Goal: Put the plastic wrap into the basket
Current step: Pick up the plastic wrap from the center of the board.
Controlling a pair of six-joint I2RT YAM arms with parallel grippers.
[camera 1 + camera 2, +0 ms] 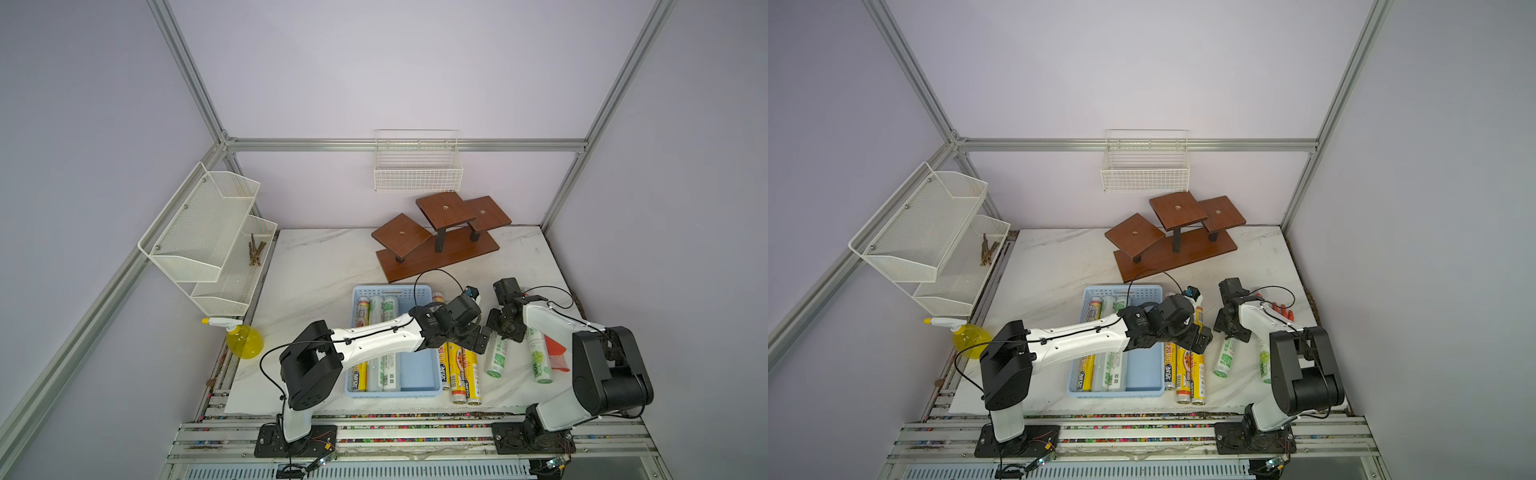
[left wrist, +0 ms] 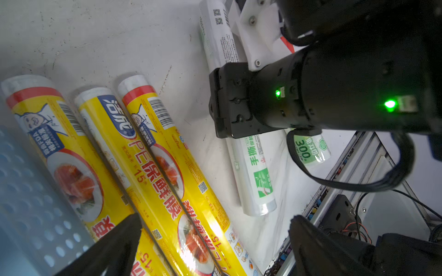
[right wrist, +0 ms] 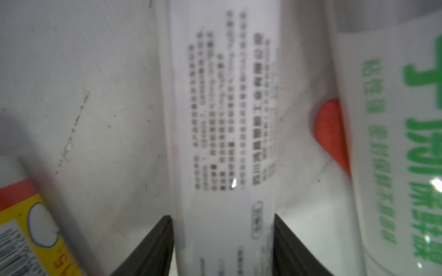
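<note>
The light blue basket [image 1: 419,376] [image 1: 1144,374] holds three rolls of plastic wrap along its left side, one yellow [image 1: 360,316] and two whitish. Just right of it three yellow rolls [image 1: 464,374] [image 2: 153,167] lie side by side on the table. My left gripper [image 1: 473,341] [image 2: 214,216] hangs open over them, fingers wide apart and touching nothing. Further right lie two whitish rolls with green print. My right gripper [image 1: 501,337] [image 3: 221,217] is part open around the nearer one [image 1: 497,359] [image 3: 222,119], a finger on each side. The other roll [image 1: 540,363] lies beside it.
A red rubber glove [image 1: 557,353] lies under the far whitish roll. A wooden tiered stand [image 1: 440,245] sits behind the basket and a yellow spray bottle [image 1: 243,338] at the table's left edge. A white wire basket [image 1: 417,166] and a mesh shelf [image 1: 208,237] hang on the walls.
</note>
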